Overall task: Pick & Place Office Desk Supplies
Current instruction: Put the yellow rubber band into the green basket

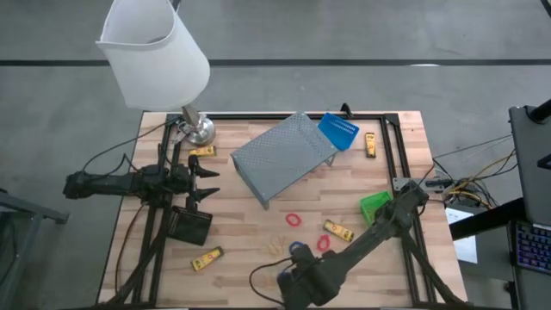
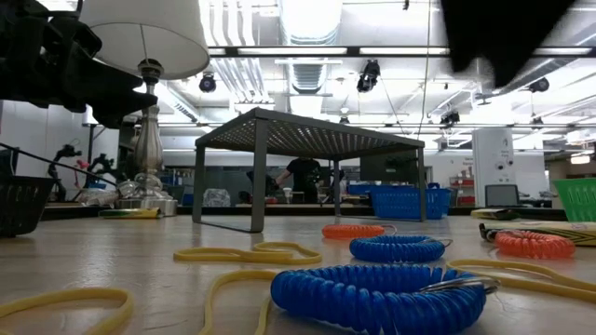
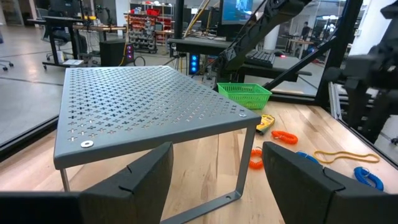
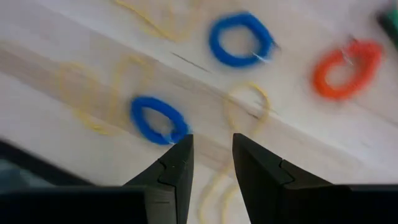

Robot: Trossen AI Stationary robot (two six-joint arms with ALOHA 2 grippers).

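Two blue coiled plastic loops (image 4: 240,38) on the pale wood-plank bench (image 4: 74,43), right tool (image 4: 211,152) above, narrowly parted, empty, left tool (image 3: 214,171) wide, facing perforated grey metal stand (image 3: 143,106).

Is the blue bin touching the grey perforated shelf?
Cannot tell. In the high view the blue bin sits at the grey perforated shelf's corner with no visible gap; the low view shows overlap, not contact.

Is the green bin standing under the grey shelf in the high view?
No, the green bin stands on open table to the right of the grey shelf, apart from it.
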